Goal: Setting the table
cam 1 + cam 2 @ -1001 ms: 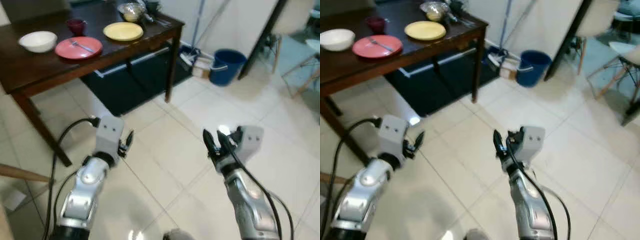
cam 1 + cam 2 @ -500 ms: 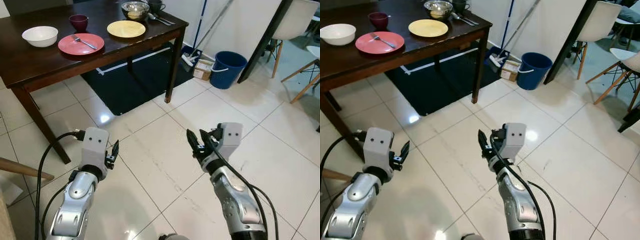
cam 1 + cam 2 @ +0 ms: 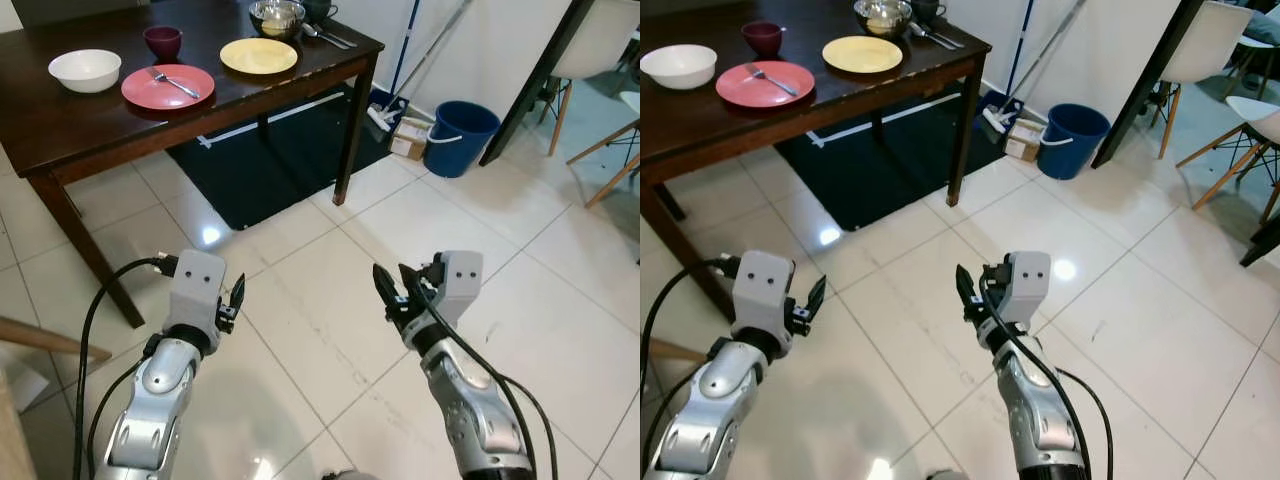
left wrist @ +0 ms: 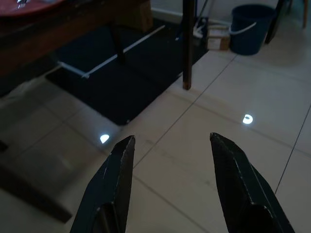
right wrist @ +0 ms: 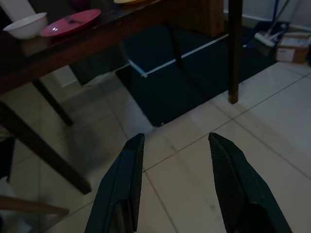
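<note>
Both jaws, left gripper (image 3: 236,297) and right gripper (image 3: 392,287), open and empty; well ahead on dark surface (image 3: 60,125): red plate (image 3: 167,87) with fork (image 3: 175,84).

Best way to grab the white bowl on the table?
Probably pinch the white bowl by its rim, one finger inside and one outside, coming from above on the near table edge side; it sits upright and open, clear of the red plate.

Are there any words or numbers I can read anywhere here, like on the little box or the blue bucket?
None can be read.
Small cardboard box on the floor beside the blue bucket: any print on it is too small and blurred to read.
Blue bucket: plain, no writing shows.
Dishes on the table: no writing shows.
</note>
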Controlling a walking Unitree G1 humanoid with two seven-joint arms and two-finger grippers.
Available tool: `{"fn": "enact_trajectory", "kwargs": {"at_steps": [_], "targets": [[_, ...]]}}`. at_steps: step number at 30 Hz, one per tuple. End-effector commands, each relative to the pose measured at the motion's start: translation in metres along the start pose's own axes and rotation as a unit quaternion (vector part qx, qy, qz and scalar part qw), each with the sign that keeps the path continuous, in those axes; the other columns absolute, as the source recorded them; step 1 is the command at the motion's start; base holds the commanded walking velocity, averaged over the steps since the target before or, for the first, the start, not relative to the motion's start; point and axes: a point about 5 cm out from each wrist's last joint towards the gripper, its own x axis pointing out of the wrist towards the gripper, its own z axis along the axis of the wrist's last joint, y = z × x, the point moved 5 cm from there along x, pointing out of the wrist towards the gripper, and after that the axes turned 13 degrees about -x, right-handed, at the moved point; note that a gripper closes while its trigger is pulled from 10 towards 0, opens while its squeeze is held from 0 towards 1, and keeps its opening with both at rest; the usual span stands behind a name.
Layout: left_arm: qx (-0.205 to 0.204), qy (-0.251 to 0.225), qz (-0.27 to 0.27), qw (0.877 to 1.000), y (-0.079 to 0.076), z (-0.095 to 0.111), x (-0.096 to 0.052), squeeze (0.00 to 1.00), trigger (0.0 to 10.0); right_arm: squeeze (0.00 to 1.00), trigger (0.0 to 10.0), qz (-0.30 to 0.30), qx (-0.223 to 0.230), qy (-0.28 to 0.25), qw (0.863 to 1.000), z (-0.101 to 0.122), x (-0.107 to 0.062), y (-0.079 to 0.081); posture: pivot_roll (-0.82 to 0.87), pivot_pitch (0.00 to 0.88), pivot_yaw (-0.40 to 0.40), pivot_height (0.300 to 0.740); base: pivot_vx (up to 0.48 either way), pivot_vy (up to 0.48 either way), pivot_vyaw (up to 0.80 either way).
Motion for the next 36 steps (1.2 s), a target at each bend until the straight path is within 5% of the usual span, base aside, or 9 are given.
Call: {"fn": "enact_trajectory", "kwargs": {"at_steps": [1, 36], "targets": [[0.003, 0.007, -0.005, 1.000, -0.0023, -0.0042, -0.0001, 0.00, 10.0, 0.00, 10.0, -0.005, -0.001, 0.003, 1.000, -0.0031, -0.0019, -0.0027, -0.06, 0.008, 0.010, 0.740, 0.322, 0.000, 0.00], [0.002, 0.003, -0.018, 1.000, -0.0098, -0.0031, 0.0055, 0.00, 10.0, 0.00, 10.0, -0.016, -0.004, -0.002, 1.000, -0.0011, -0.0011, -0.0091, -0.07, 0.005, 0.019, 0.740, 0.309, 0.000, 0.00]]}}
